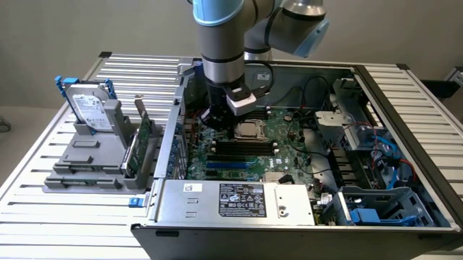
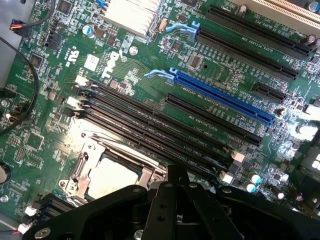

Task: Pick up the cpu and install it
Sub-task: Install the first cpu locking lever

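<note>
Robot arm: external appearance
Arm [image 1: 220, 43]: grey cylindrical links, light-blue joint caps, black cable looped beside wrist. Gripper [image 2: 172, 197]: matte black angular body with round silver screw heads along its edges.

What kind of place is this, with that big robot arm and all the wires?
Probably a workshop or lab bench for putting computers together. An open computer case lies on a slatted metal table, a green motherboard shows inside, and a hard drive waits in a grey holder.

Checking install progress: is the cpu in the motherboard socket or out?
In: the cpu lies flat inside the socket's metal frame, with nothing gripping it.
</note>
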{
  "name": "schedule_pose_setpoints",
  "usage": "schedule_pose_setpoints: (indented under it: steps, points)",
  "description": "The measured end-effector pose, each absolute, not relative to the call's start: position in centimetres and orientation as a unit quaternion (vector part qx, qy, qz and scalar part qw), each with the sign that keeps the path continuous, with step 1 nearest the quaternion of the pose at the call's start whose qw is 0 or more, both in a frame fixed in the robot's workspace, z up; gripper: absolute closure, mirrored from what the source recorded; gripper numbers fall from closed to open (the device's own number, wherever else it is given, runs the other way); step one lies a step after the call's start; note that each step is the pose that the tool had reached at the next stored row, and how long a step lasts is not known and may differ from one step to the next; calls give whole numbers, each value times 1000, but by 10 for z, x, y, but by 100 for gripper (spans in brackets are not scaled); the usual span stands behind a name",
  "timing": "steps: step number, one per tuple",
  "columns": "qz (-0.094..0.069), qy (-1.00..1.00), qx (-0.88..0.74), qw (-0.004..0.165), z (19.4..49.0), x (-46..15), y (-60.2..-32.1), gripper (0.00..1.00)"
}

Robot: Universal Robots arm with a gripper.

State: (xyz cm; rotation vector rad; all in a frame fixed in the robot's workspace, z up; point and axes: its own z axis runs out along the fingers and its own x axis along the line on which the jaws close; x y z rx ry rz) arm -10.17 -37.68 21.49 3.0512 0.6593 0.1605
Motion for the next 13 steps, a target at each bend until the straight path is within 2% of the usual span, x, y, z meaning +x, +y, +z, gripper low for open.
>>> schedule_pose_setpoints:
  steps: [13]
  points:
    - [51,199,979,8,211,-105,-376,89]
